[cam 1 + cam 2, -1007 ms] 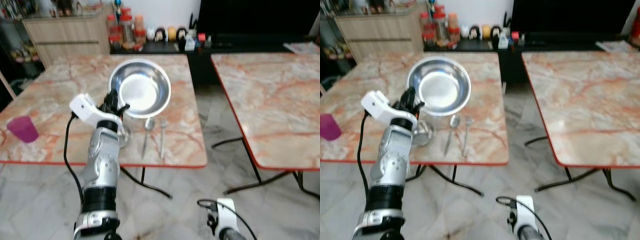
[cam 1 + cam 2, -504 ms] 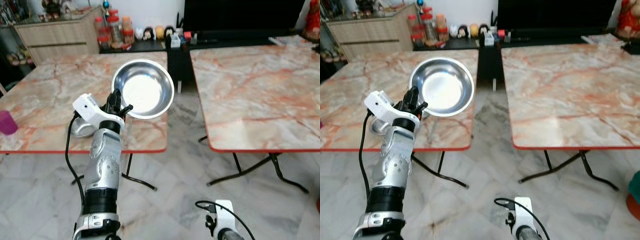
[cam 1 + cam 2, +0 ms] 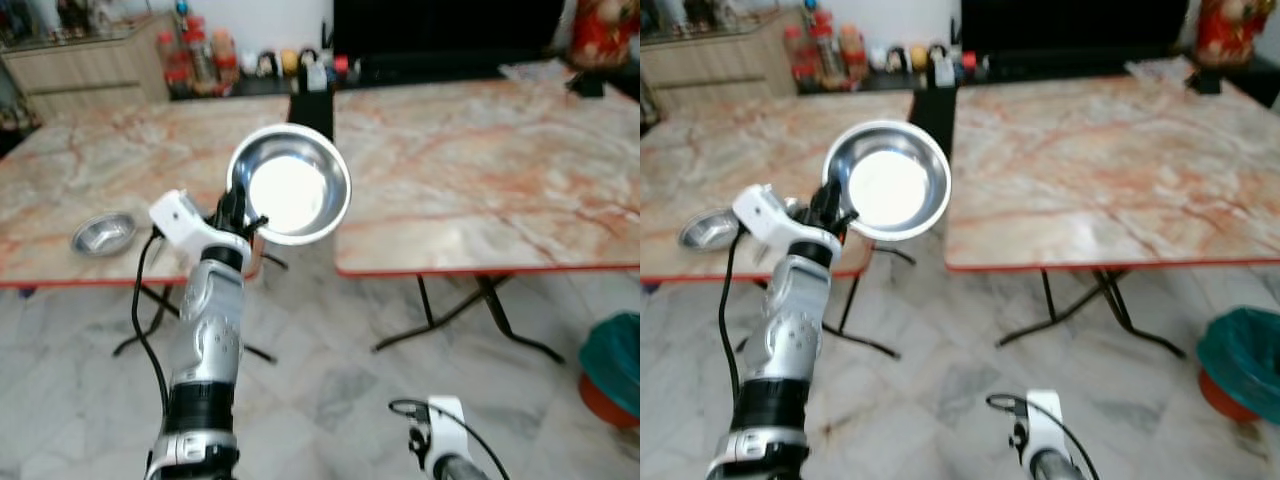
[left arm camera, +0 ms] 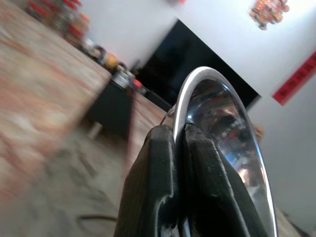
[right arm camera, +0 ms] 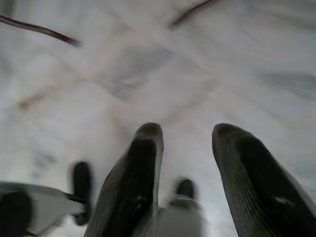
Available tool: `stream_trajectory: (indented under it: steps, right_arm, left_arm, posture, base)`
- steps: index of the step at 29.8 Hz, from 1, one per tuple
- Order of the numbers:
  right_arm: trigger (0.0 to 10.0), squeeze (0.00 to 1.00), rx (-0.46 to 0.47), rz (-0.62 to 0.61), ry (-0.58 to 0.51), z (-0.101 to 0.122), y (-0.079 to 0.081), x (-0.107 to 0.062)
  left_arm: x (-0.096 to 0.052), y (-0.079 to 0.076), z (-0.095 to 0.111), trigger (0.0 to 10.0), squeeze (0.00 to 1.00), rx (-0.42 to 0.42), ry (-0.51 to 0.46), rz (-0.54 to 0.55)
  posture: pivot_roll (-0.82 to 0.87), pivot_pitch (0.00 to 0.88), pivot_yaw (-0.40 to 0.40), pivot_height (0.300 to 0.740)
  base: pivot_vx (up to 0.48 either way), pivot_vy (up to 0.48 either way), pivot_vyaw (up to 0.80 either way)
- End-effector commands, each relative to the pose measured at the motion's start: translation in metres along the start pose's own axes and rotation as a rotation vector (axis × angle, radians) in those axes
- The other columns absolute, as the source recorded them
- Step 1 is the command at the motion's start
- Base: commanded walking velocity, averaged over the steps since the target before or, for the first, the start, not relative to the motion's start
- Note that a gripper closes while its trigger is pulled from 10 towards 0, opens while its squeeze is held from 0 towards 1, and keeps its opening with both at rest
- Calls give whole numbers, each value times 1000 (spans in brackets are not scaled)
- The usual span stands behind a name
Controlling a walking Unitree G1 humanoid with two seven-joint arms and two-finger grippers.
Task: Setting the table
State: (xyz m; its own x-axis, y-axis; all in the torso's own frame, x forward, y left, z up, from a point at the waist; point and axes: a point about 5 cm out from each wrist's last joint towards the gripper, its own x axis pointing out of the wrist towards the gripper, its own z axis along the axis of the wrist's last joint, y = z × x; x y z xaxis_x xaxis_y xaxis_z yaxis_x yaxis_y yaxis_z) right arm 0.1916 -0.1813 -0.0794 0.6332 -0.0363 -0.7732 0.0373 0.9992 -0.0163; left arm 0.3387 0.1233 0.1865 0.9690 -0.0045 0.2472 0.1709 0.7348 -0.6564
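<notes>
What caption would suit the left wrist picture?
Left gripper pinching the rim of a shiny steel bowl, held in the air.

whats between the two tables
A gap of bare marble floor, seen in both eye views. The big steel bowl, held up by the left claw, hangs in front of that gap. Left table, right table.

Honestly nothing here is readable. The red banner (image 4: 297, 78) on the wall and the red-gold ornament (image 4: 268, 11) above it are too blurred to show any characters, and the jars and bottles (image 3: 190, 58) on the dark sideboard are too small for labels to come through.
</notes>
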Motion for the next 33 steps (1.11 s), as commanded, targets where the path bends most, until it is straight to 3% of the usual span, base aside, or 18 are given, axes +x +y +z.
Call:
stream_trajectory:
  steps: [1,3,5,12,20,27,33]
  right_arm:
    - [10000,0,11,1,-20,7,3,2]
    - [10000,0,16,-3,-20,7,3,2]
    - [10000,0,20,-5,-20,7,2,1]
    - [10000,0,15,-6,-24,8,1,2]
    - [10000,0,40,-18,-25,9,0,2]
    - [10000,0,38,-20,-17,10,-1,2]
    - [10000,0,32,-19,-25,10,0,2]
  left_arm:
    - [1,-6,2,10000,0,79,11,-33]
    - [0,-7,-2,10000,0,120,20,-41]
    - [-3,-6,-1,10000,0,84,4,-25]
    - [-3,-8,-3,10000,0,110,20,-47]
    - [-2,-12,-4,10000,0,128,19,-61]
    - [-1,-14,-6,10000,0,131,24,-73]
    - [-1,-14,-5,10000,0,131,22,-76]
  posture:
    - [23,0,64,740]
    - [23,0,63,740]
    - [20,0,63,740]
    - [23,0,57,740]
    - [20,0,54,740]
    - [19,0,52,740]
    - [23,0,53,740]
  base:
    - [0,0,0]
    - [0,0,0]
    - [0,0,0]
    - [0,0,0]
    - [301,0,0]
    - [314,0,-756]
    - [319,0,0]
